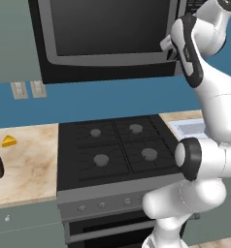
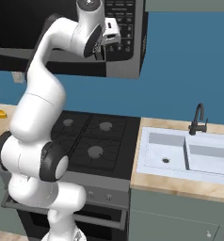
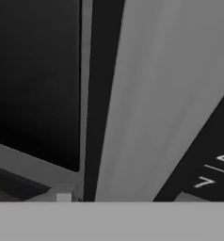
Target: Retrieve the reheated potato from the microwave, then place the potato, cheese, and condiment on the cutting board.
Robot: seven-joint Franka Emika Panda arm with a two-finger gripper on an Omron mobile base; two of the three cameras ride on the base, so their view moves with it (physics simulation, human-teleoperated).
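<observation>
Opening the microwave (image 1: 107,38) looks like the step in hand: from the left base, its door is shut, the end effector (image 1: 172,48) sits at the door's 3 o'clock edge, and the cheese (image 1: 9,141) lies on the desk (image 1: 30,164) at 9 o'clock. From the right base, the hand hides the jaws, so their spread is unclear. The hand view shows door glass, handle (image 3: 151,94) and keypad close up. Next: grip and pull; the potato is presumably inside.
</observation>
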